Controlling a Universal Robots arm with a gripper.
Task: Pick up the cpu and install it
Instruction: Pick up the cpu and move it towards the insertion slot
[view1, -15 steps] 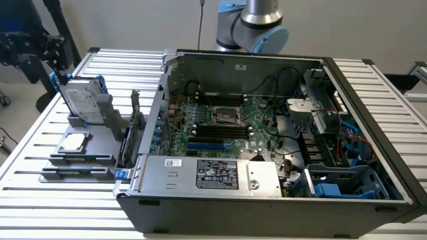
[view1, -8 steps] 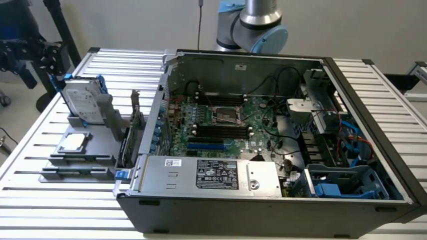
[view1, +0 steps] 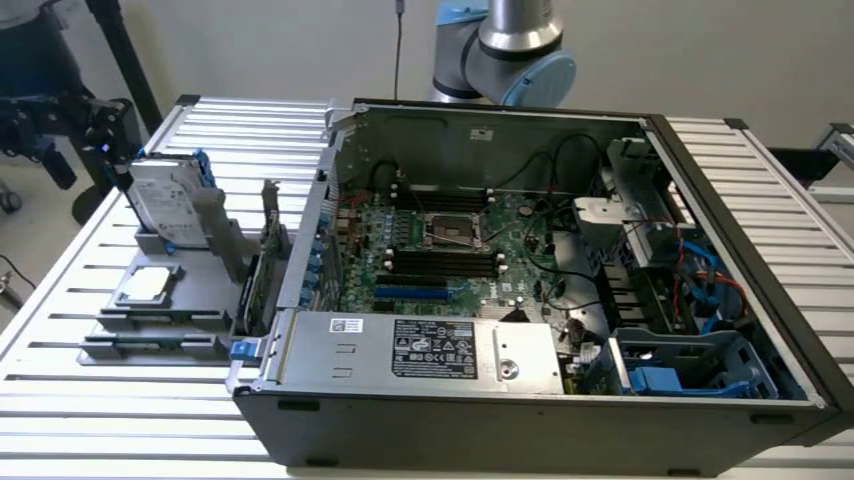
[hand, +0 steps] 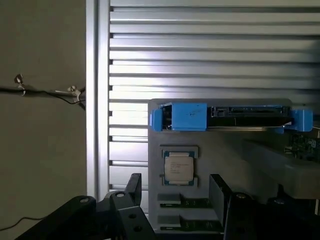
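Silver-grey, your cpu (hand: 180, 168) lies flat in a square pocket of the grey holder (hand: 235, 152). It shows between the spread fingers (hand: 134, 186) of the claw (hand: 175, 181), which holds nothing. Just beyond the cpu from the claw stands the hard drive (hand: 240, 114) in its blue bracket (hand: 186, 117). On the exterior view's right of the holder sits the open computer case (view1: 534, 400), with the motherboard socket (view1: 451, 232) inside.

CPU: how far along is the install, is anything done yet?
Nothing looks done yet. The cpu lies untouched in its grey holder, beside the hard drive. In hand: the gripper is open, faces the cpu from a distance and holds nothing. Left: the pickup, and seating the cpu in the motherboard socket.
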